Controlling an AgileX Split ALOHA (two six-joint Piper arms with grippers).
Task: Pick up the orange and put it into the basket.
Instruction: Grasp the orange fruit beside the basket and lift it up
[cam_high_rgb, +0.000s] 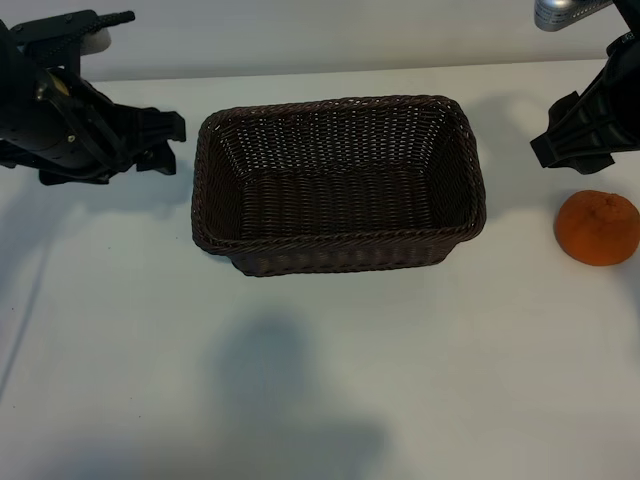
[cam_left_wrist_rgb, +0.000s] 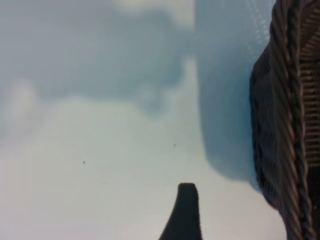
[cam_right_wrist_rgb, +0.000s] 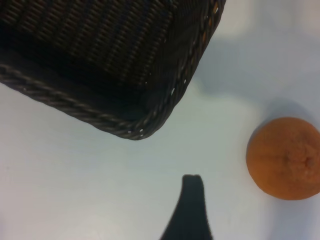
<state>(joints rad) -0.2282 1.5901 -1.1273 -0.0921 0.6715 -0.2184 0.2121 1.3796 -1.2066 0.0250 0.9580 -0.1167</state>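
The orange lies on the white table to the right of the basket, apart from it; the right wrist view shows the orange with its puckered end up. The dark brown wicker basket stands in the middle with nothing inside. My right gripper hovers just behind the orange, open and holding nothing; one of its fingers points at bare table between the orange and the basket's corner. My left gripper is open beside the basket's left end, one finger showing.
White table spreads in front of the basket, with soft shadows on it. The orange sits close to the right edge of the exterior view. A silver fixture shows at the top right.
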